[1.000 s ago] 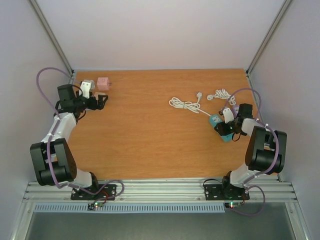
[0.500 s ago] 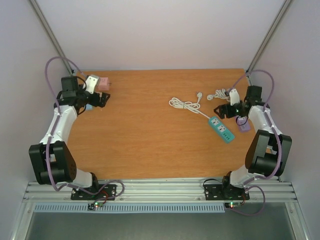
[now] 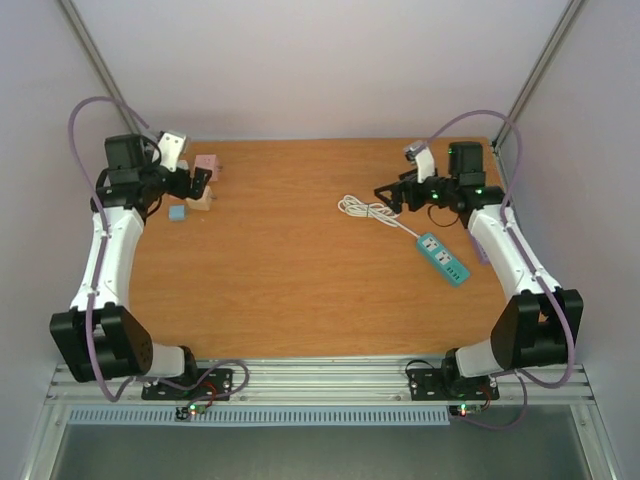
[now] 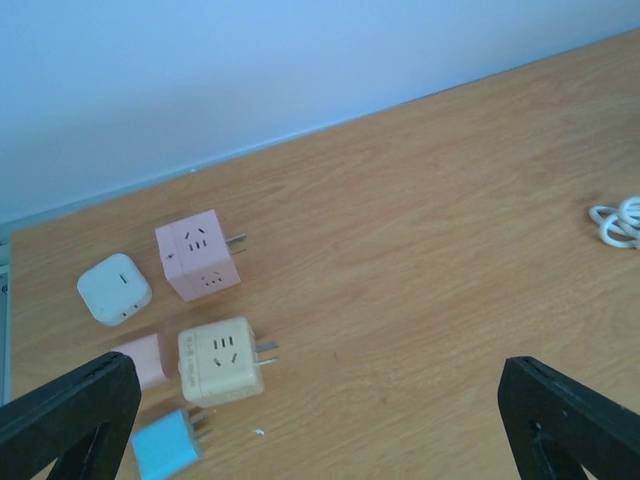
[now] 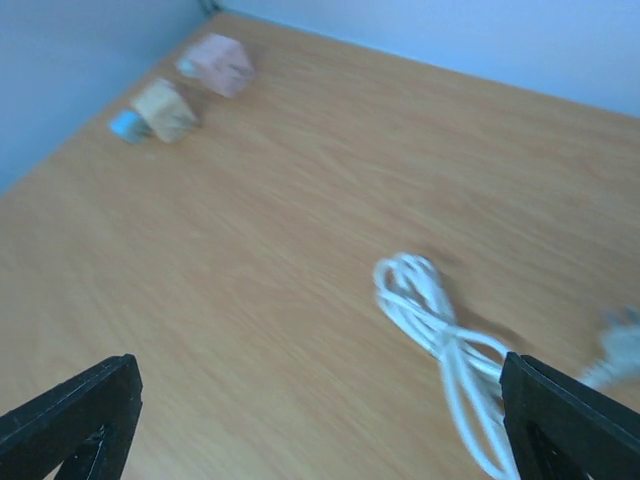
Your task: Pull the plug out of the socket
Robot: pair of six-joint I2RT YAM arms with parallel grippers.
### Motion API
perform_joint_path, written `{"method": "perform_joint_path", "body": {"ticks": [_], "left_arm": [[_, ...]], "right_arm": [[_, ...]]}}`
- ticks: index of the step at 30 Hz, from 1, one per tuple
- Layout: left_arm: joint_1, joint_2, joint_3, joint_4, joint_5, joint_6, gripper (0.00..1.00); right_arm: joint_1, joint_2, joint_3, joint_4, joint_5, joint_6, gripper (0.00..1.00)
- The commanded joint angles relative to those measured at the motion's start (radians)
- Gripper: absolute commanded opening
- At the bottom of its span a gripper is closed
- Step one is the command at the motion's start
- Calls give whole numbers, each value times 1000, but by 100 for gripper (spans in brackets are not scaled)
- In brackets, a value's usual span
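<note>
- Both grippers have their fingers wide apart and hold nothing. My left gripper [image 3: 197, 185] hangs over the far left corner of the table [image 3: 280, 290], and my right gripper [image 3: 388, 195] hangs over the far right part.
- The strip [image 3: 443, 258] is teal and lies flat on the right side of the table, sockets facing up. It is nearer to my bases than the right gripper, apart from it, and just beside my right forearm.
- From the top view I cannot tell the state of each socket; they are too small.
- A white cord [image 3: 368, 210] runs from the far end of the strip to a bundled coil, which lies near the right gripper.
- In the right wrist view this coil lies on the wood between my two fingers.
- The plug [image 5: 622, 345] is only a blurred grey shape at the right edge of that view, beside the coil. It lies on the table, well apart from the strip.
- Under my left gripper there is a small group: a pink cube [image 4: 198, 255], a white cube [image 4: 114, 288] to its left, and a beige cube [image 4: 222, 360] nearer to me.
- A small pink block [image 4: 140, 358] lies just beside the beige cube, and a blue adapter [image 4: 168, 448] lies close to both.
</note>
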Motion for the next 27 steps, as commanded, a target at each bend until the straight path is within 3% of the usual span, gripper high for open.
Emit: {"method": "perform_joint_path", "body": {"ticks": [1,8,16,27], "left_arm": [[-24,-77,-73,3,-11,-17,100],[-60,-210,-291,37,-48,5,100],[-108,-319,-520,79,-24,-20,100],[-117,-339,-602,168,-67,-84,100]], "right_arm": [[112,-59,-78,143,-33,165,99],[184,-142,-316,331,-67,230,99],[190,-187,-496,419,-111,234,99],[190,-242,-555,452,-106,254,99]]}}
